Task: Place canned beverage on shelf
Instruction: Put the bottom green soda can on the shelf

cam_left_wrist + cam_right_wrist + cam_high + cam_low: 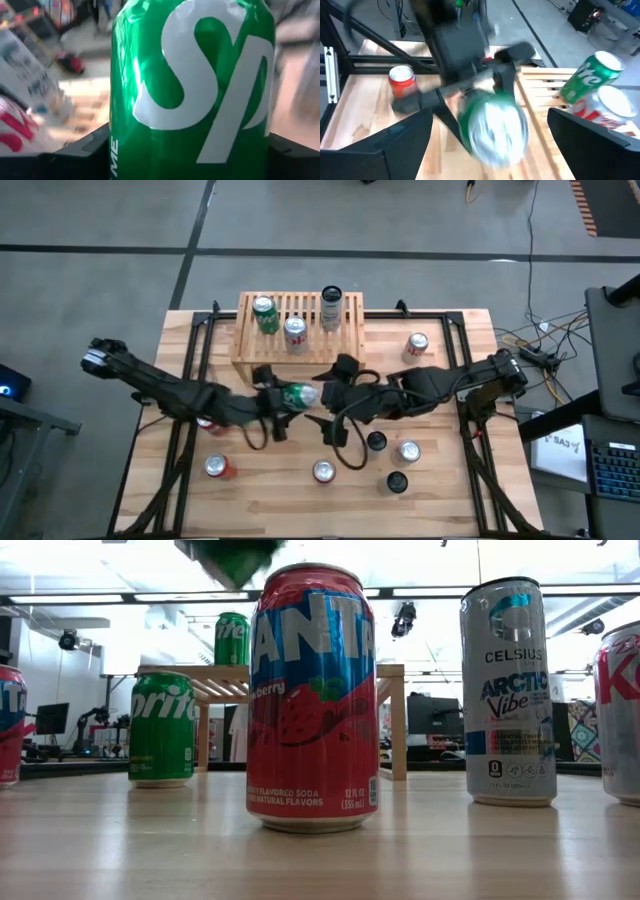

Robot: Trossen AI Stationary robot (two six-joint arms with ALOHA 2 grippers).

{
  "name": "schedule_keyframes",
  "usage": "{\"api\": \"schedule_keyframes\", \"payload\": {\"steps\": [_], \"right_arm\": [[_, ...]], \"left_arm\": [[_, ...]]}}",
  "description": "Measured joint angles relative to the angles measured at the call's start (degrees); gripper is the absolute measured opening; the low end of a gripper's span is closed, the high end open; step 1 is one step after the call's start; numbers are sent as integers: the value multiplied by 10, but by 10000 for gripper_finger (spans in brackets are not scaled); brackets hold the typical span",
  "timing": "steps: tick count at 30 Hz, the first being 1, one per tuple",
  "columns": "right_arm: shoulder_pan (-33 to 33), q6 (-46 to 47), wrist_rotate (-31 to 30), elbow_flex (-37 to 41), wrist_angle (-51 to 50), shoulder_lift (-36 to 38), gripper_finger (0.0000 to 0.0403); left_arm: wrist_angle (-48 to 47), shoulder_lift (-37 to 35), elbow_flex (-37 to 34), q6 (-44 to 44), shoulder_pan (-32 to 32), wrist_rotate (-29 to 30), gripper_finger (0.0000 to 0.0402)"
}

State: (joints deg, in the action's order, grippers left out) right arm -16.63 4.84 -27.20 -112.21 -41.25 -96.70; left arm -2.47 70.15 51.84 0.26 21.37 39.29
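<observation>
Handover explained our pose: left gripper (283, 402) clenched the green Sprite can (299, 394) sideways near the shelf (243, 350), while right gripper (330, 396) stood released.

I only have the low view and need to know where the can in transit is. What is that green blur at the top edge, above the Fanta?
Observer: It is a green Sprite can, lying on its side in the left gripper. The jaws are shut on it, above the table in front of the shelf.
Operator: Is the right arm involved?
Observer: The right gripper sits just beside the can's other end with its jaws wide open, not gripping it.
Operator: How full is the shelf?
Observer: Three cans stand on top: a green one, a white-and-red one and a tall slim one.
</observation>
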Motion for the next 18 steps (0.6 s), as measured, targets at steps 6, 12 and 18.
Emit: {"api": "schedule_keyframes", "payload": {"steps": [6,12,18], "right_arm": [[0,-9,-15,19,0,32,382],[0,15,-36,86,5,67,383],[0,23,-76,158,56,90,384]], "left_arm": [[175,-100,-109,49,0,-13,274],[284,-185,-194,66,-18,-9,274],[310,-248,-246,69,-69,-6,274]]}}
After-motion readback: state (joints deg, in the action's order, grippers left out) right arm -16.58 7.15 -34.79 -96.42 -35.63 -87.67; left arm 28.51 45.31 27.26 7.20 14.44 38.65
